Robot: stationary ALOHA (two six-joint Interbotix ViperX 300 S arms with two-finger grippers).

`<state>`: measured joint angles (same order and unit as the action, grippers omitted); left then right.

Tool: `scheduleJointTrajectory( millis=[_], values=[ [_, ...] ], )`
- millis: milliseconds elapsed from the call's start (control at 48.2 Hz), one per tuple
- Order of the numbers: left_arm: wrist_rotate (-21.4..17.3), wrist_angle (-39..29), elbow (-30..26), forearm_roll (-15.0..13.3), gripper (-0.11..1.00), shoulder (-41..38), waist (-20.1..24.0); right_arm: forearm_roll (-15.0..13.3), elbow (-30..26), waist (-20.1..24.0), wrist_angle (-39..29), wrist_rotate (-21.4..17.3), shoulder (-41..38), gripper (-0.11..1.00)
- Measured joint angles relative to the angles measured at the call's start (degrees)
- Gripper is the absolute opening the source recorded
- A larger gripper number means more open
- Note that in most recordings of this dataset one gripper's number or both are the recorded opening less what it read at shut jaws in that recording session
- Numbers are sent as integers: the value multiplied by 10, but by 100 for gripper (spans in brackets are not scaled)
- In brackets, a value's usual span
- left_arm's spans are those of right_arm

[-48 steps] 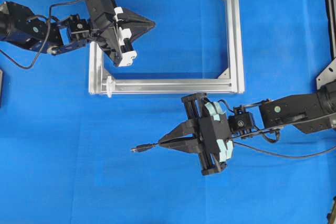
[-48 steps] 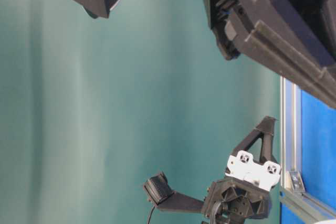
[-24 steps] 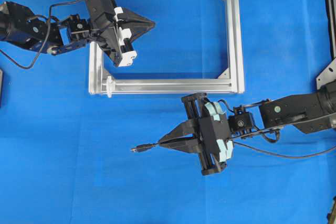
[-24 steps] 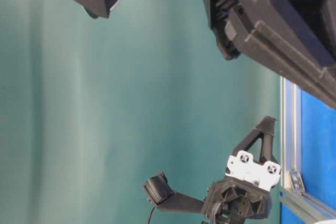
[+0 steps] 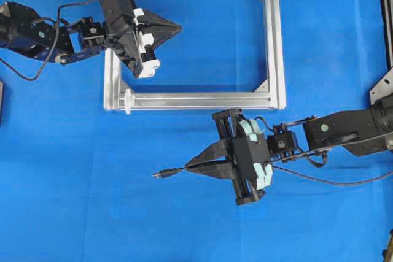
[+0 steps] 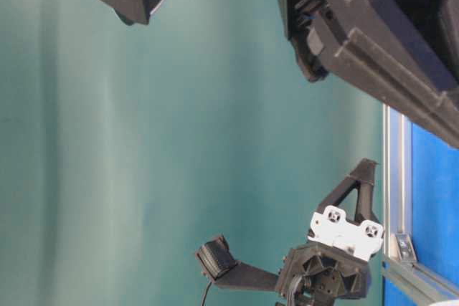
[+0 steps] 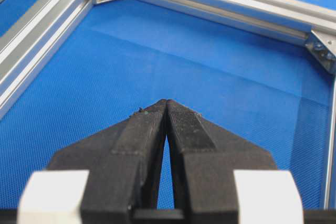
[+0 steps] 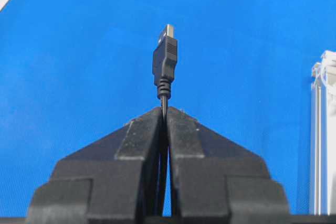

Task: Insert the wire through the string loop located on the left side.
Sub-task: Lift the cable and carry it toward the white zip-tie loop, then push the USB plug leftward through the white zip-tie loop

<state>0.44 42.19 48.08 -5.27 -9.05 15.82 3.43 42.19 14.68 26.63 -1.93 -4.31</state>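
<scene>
Below the silver aluminium frame (image 5: 270, 41) on the blue cloth, your right gripper (image 5: 187, 169) is pinching the thin black wire (image 5: 169, 172) behind its plug, aiming it leftward for the tiny white string loop (image 5: 128, 100) at the frame's lower-left corner, while your left gripper (image 5: 178, 27) is hovering pressed together, empty.

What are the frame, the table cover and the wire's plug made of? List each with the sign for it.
Frame: looks like bare aluminium extrusion, silver, matt sheen, slotted rails, bolted corner brackets.
Table cover: seemingly a blue woven or mesh fabric; the left wrist view shows a fine grid texture.
Wire: its plug seems black moulded plastic, ribbed at the neck, with a metal tip.
</scene>
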Motion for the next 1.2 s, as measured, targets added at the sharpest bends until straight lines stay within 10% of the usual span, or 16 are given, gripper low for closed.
scheduleJointTrajectory(
  millis=[1204],
  values=[
    [2, -1, 0, 1, 0, 0, 0, -21, 19, -149, -25, 4, 0, 0]
  ],
)
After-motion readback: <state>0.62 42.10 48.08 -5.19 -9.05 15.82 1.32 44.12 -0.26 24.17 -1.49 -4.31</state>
